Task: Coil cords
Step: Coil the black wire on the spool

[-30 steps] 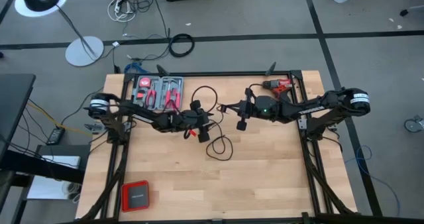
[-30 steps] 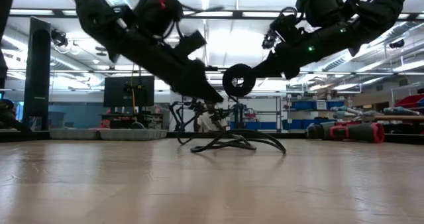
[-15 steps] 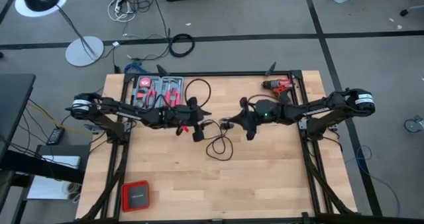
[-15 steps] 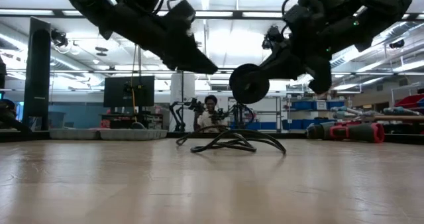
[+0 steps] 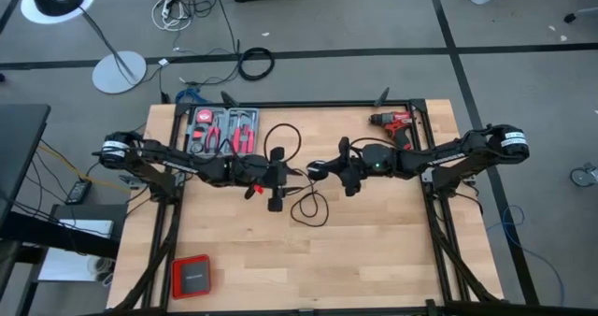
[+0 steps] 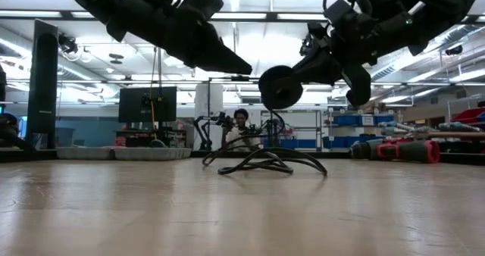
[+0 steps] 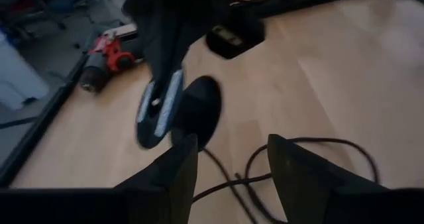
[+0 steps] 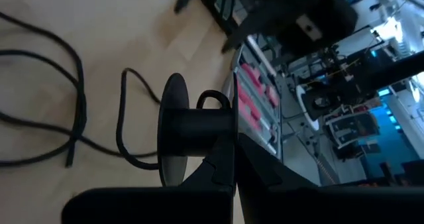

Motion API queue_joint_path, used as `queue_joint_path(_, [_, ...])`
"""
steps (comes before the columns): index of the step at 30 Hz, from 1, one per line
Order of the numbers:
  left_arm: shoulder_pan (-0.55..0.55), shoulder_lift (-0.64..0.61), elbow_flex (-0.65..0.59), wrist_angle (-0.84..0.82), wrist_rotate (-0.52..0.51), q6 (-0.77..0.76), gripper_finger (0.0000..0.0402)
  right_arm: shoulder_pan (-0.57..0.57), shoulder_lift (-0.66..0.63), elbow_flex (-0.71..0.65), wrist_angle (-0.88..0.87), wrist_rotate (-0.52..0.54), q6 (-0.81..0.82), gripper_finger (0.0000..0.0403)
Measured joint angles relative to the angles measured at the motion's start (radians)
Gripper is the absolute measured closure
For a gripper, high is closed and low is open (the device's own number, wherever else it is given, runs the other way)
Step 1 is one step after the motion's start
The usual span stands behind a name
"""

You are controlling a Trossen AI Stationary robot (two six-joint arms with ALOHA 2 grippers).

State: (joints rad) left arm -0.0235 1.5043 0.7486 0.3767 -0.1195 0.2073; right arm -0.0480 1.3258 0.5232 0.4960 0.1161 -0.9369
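The thin black cord [image 5: 309,207] lies in loose loops on the middle of the table; it also shows in the low view [image 6: 261,161], the left wrist view [image 7: 311,146] and the right wrist view [image 8: 78,111]. My right gripper [image 5: 325,171] is shut on a black spool [image 8: 195,131], held above the table [image 6: 279,88]. My left gripper [image 5: 277,187] hovers open and empty just left of the spool, its fingers [image 7: 175,177] above the cord. A small loop of cord [image 8: 212,97] shows at the spool's core. My right gripper pinches the spool between its two fingers [image 8: 265,174] at one flange. The fingers come level from the table's right side. The spool is lifted clear of the table, its axis tilted and pointing toward the table's front.
A red drill [image 5: 396,122] lies at the far right of the table. A tray of red-handled tools [image 5: 222,131] stands at the far left. A red and black box [image 5: 191,277] sits at the near left corner. A person [image 6: 241,127] shows far behind the table.
My right gripper has carried the spool a little toward the table's near side and has turned about its wrist. My left gripper has gone up, away from the cord on the table.
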Motion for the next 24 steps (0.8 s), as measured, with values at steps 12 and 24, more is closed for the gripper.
queue_joint_path(12, [0.001, 0.000, 0.000, 0.000, -0.020, -0.008, 0.0216, 0.034, -0.065, 0.000, 0.024, -0.009, 0.030, 0.0403])
queue_joint_path(24, [-0.028, 0.001, 0.000, 0.029, 0.002, 0.003, 0.0216, 0.025, -0.070, 0.000, 0.026, -0.006, 0.377, 0.0403])
